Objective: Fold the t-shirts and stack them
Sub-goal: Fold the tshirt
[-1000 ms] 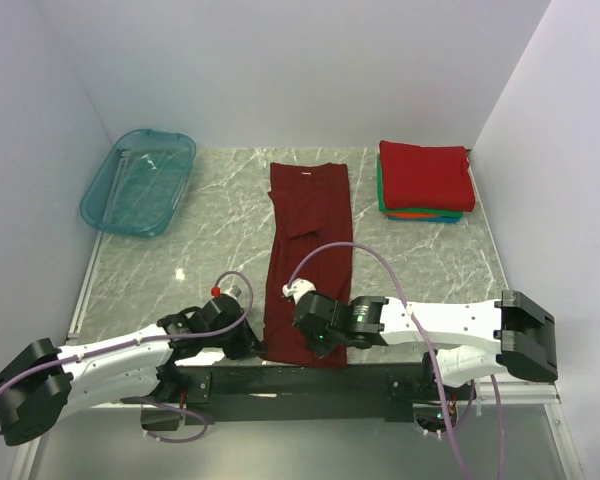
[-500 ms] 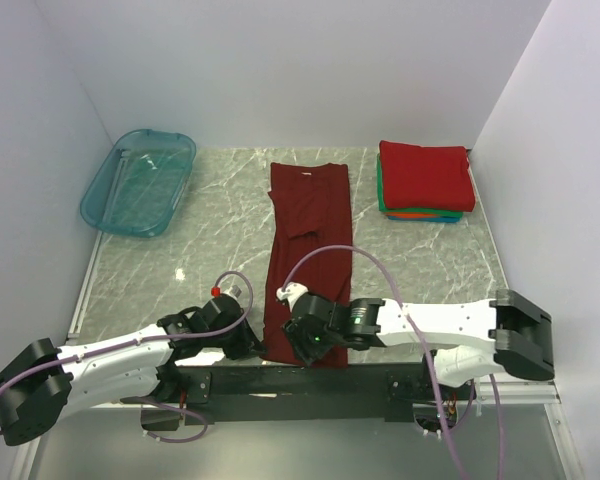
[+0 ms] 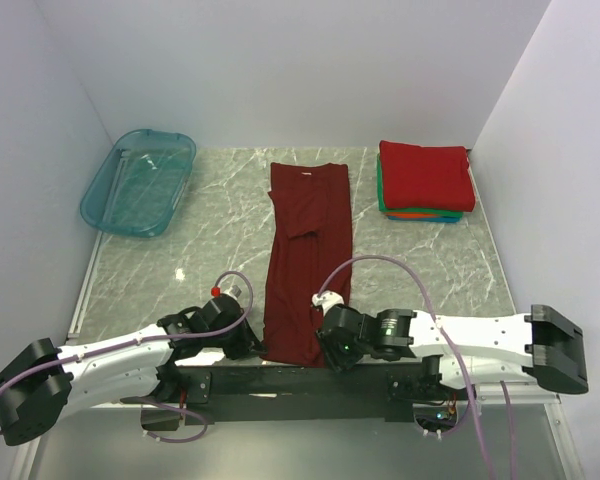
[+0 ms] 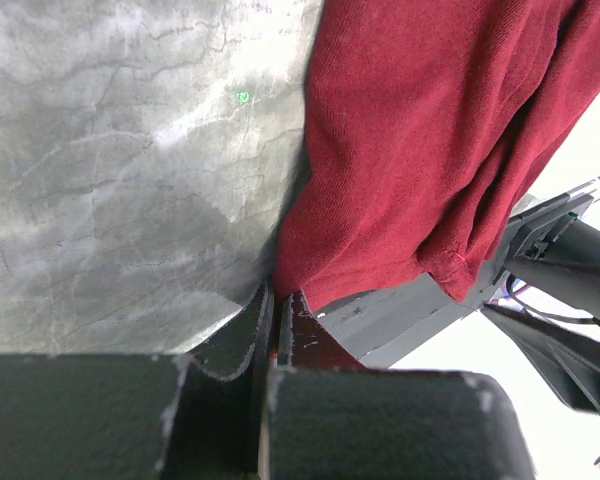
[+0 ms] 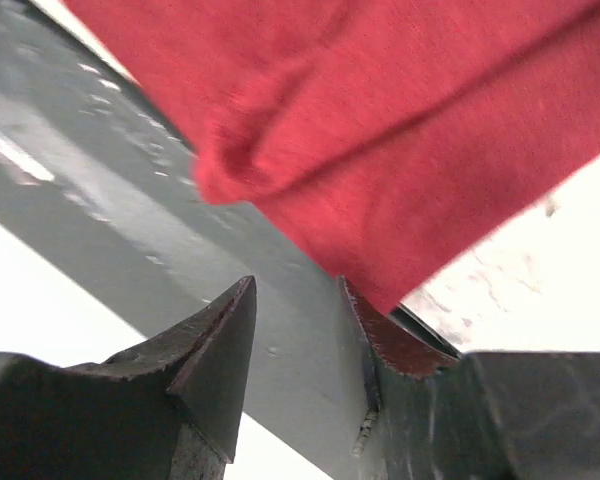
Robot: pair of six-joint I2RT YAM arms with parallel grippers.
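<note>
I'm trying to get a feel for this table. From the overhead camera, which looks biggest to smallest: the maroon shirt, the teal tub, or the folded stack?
1. Maroon shirt, laid out long: clearly the largest.
2 and 3. Tub, then stack: the tub looks somewhat bigger.

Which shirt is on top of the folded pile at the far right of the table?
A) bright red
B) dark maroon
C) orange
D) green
A: the bright red shirt lies uppermost there, with the edges of a green shirt and an orange shirt showing beneath it; the maroon shirt lies as a long strip mid-table.
</note>
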